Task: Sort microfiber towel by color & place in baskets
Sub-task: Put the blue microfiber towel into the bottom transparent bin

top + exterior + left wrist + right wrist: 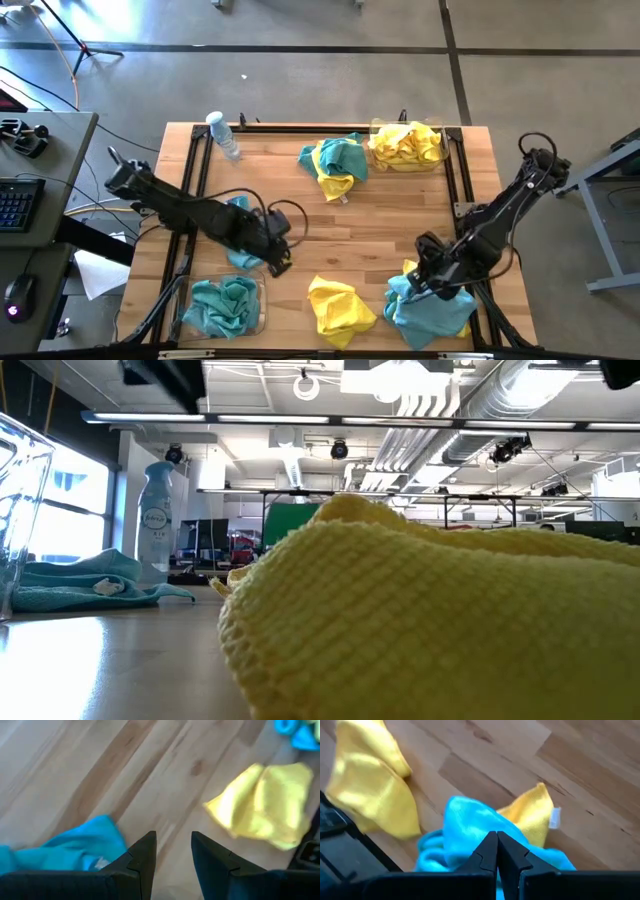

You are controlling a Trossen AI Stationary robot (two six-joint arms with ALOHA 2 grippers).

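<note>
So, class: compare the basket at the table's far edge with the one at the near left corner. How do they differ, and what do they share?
The far basket holds only yellow towels; the near-left basket holds only teal towels. The far basket has no arm close by, while the left gripper hovers high over the table beside the near-left one. Both are clear, shallow tubs sitting at the table's edge.
</note>
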